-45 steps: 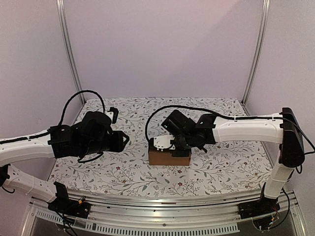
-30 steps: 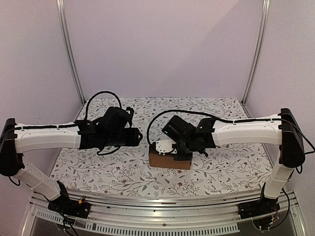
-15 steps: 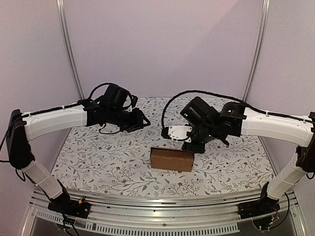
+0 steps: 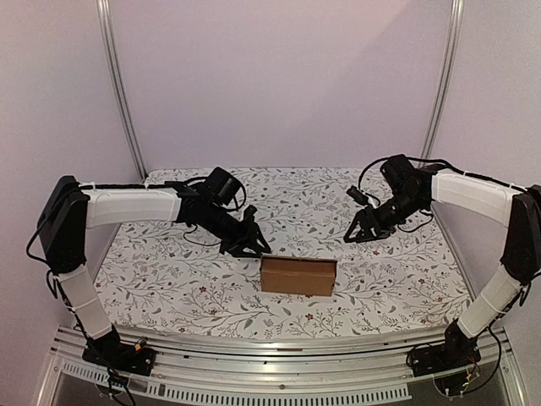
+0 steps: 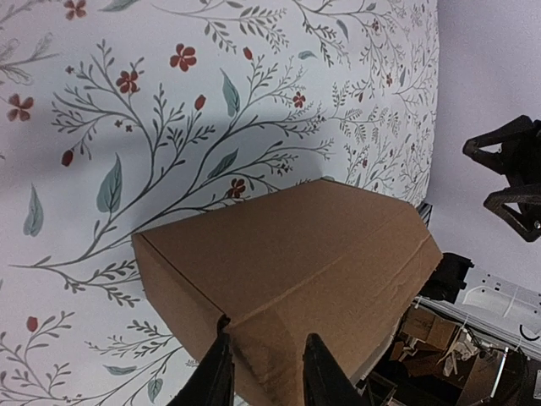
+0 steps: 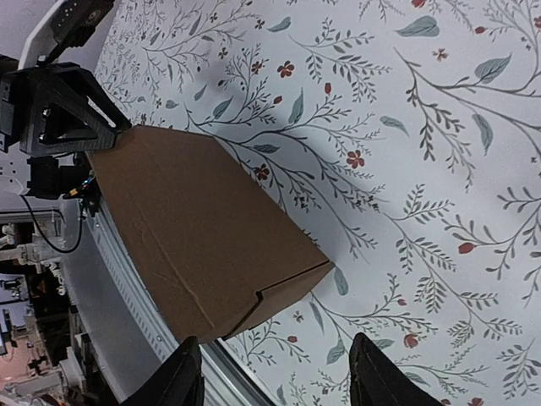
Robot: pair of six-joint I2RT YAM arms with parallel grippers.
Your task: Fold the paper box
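Right wrist, paper box (image 6: 194,245) end seam, unseen from above

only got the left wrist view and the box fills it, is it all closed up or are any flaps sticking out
observer: the top view shows the paper box as a closed oblong block, no flap standing up.
operator: black thing at my right edge, is that the right gripper, holding anything
observer: yes. The right gripper is open and empty, behind the box's right end and apart from it.
operator: where's my left one from above
observer: the left gripper sits just behind the box's left end. I cannot tell whether it touches.
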